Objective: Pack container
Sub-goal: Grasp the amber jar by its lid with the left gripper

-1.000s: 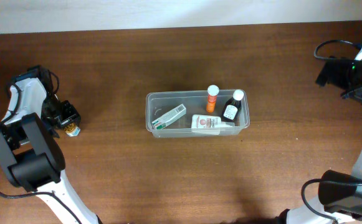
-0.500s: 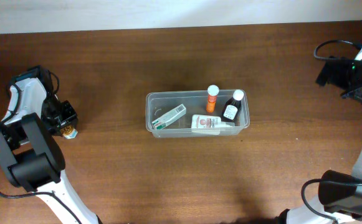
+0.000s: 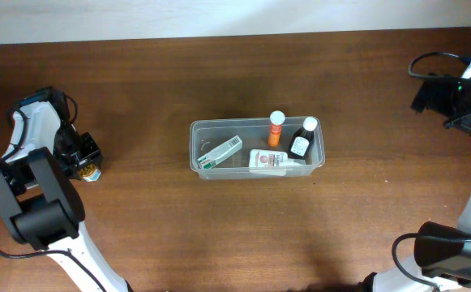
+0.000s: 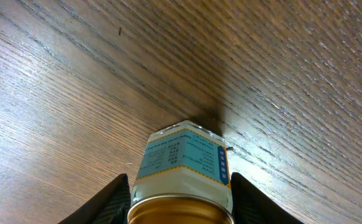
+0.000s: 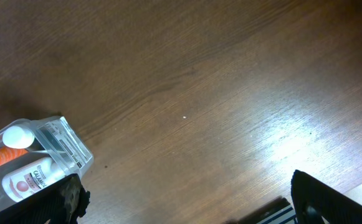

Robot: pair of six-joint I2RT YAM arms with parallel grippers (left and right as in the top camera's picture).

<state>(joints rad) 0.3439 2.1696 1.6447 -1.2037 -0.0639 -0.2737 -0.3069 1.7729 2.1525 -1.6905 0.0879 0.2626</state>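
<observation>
Overhead: clear shallow plastic container sits near the centre of the brown wooden table. It is well apart from both arms.

Contents:
- green-and-white carton at its left end
- orange tube with white cap
- dark bottle with white cap at its right end
- white bottle with pinkish label lying along the near wall

Left gripper is near the left edge of the table. It is closed down narrow around a small jar with a blue-and-white label and gold lid. The fingers flank the label on both sides and appear to touch it. Grip firmness can't be confirmed from the wrist view. The shadow at the jar's far end meets the wood, so it probably rests on the table.

Right gripper is over the far right corner, spread wide and empty. One corner of the container shows at the edge of its view.

Change over the last second: the left gripper and jar have crept together a touch toward the left edge. Container, contents and right arm are unchanged.

Reading: the jar moving with the fingers suggests the grasp is made. It looks like the last loose item. Remaining: lift, carry right to the container, and release into the open gap in its left half.

Risk: the round jar may slip or tip if it is held only at the label.
</observation>
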